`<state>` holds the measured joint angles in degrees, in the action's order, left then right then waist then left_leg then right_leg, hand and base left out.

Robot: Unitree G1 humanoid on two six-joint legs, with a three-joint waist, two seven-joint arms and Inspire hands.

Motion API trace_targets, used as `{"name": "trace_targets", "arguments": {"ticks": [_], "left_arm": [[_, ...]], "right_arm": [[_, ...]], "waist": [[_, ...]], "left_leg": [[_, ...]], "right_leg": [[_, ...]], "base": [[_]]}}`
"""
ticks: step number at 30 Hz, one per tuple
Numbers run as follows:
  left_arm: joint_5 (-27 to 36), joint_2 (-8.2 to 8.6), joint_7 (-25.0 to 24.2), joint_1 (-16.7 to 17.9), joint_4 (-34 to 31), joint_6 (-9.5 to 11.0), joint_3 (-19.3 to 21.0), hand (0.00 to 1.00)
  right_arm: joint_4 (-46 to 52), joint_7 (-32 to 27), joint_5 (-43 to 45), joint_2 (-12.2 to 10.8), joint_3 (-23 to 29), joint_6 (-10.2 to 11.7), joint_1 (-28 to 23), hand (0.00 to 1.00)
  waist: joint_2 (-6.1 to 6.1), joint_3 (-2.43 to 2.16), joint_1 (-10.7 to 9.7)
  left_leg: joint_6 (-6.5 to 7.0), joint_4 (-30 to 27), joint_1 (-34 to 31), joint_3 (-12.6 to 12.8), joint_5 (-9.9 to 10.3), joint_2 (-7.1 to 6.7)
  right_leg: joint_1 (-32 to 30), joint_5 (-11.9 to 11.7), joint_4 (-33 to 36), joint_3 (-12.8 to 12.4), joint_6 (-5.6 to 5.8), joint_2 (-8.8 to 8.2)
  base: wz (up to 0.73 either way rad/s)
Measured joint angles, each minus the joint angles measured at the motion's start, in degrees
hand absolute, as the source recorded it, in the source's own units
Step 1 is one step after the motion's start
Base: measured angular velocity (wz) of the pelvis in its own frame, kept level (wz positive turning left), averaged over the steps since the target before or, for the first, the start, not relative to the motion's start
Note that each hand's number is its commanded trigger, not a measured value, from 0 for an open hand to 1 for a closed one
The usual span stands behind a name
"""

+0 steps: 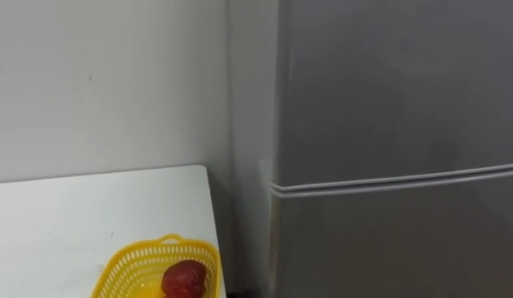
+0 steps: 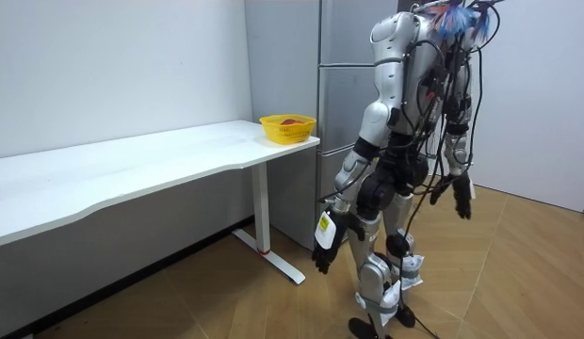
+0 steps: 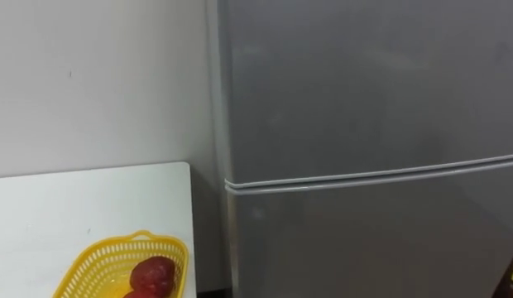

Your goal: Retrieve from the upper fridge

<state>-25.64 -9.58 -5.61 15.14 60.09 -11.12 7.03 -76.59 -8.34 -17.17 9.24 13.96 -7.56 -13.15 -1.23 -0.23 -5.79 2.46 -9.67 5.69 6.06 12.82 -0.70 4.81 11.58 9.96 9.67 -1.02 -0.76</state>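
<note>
The grey fridge (image 1: 389,83) stands straight in front of me, and its upper door (image 3: 364,83) and lower door (image 3: 372,240) are both shut, with a pale seam between them. In the room view I stand facing the fridge (image 2: 344,38), close to it. My left hand (image 2: 322,247) hangs at my side on the table's side, its fingers relaxed and holding nothing. My right hand (image 2: 462,198) hangs at my other side, also relaxed and holding nothing.
A long white table (image 2: 160,165) runs along the wall to my left, its end beside the fridge. A yellow basket (image 1: 132,261) with a red fruit (image 1: 184,279) in it sits on that end. Wooden floor (image 2: 518,282) lies behind me.
</note>
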Motion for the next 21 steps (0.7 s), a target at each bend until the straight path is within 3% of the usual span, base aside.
{"name": "trace_targets", "arguments": {"ticks": [5, 9, 12, 21], "left_arm": [[-0.24, 0.18, -1.05, -0.70, 0.51, -0.37, -1.81, 0.00], [-0.11, 0.28, -2.20, -0.95, 0.82, -1.10, -2.93, 0.00], [-0.09, 0.38, -2.51, -1.09, 1.35, -1.57, -2.98, 0.00], [-1.33, 0.75, -3.93, -1.11, 1.34, -1.69, -2.86, 0.00]], "right_arm": [[1.15, 2.74, 9.90, 0.01, -2.34, -0.02, 4.44, 0.00], [3.83, 6.41, 10.72, -0.21, -5.05, 0.18, 7.29, 0.00], [4.49, 8.85, 11.25, 0.03, -8.31, 0.53, 7.70, 0.00], [3.15, 12.27, 13.25, 0.17, -8.30, 1.10, 6.97, 0.00]], "waist": [[0.75, 0.10, 1.21], [1.40, 0.33, 1.79], [1.34, 0.33, 2.81], [0.81, 0.57, 3.12]], "left_leg": [[0.00, -0.20, 0.02, -0.11, 0.00, 0.03], [-0.01, -0.02, 0.02, -0.09, 0.00, 0.02], [-0.01, 0.01, 0.03, -0.06, 0.00, 0.03], [-0.02, 0.01, 0.32, -0.11, 0.01, -0.05]], "right_leg": [[0.18, -0.04, -0.13, 0.19, -0.06, -0.02], [0.21, -0.03, -0.30, 0.21, -0.05, -0.02], [0.36, -0.03, -0.24, 0.21, -0.05, -0.01], [0.59, 0.24, -0.43, 0.18, 0.00, -0.10]], "base": [[0.01], [0.00], [0.00], [0.00]]}}
